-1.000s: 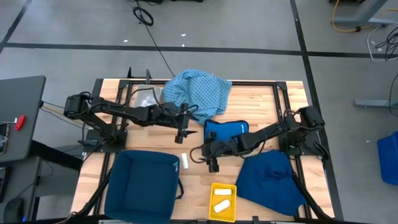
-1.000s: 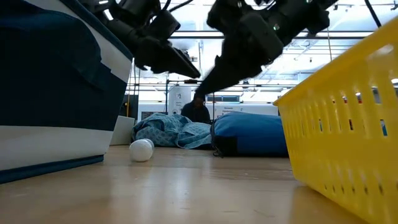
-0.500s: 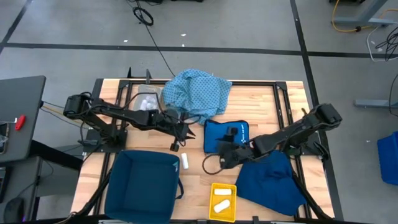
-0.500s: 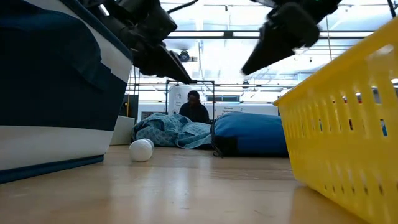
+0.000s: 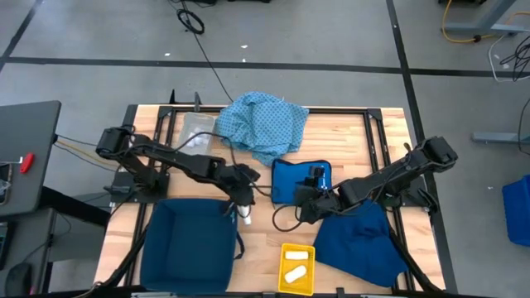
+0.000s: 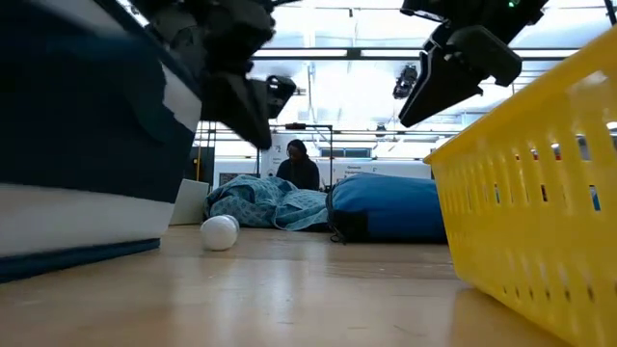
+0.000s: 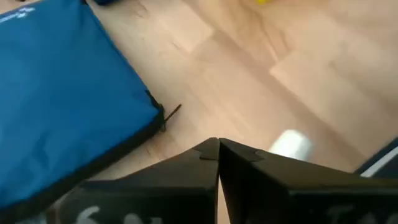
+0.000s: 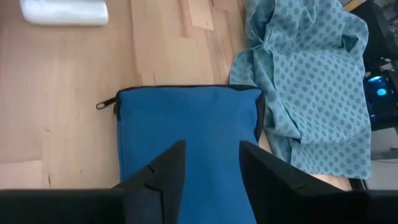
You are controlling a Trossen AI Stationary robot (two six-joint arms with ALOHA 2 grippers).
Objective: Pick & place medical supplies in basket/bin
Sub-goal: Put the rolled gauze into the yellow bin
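Note:
A white roll lies on the wood beside the dark blue bin; it also shows in the low view and the left wrist view. My left gripper hovers just above and beside it, shut and empty. My right gripper is open and empty, raised over the near edge of the bright blue zip pouch. The light-blue dotted cloth lies crumpled at the far middle. Two white rolls lie in the yellow basket.
A dark blue cloth lies at the near right beside the yellow basket. A clear packet lies at the far left by the dotted cloth. The arms' black cables hang in the air between the grippers. A person shows in the room behind.
My left gripper has gone toward the table's near edge and down, from beside the dotted cloth to just over the white roll. My right gripper has risen and gone toward the table's right edge, away from the roll, to the pouch's near edge.

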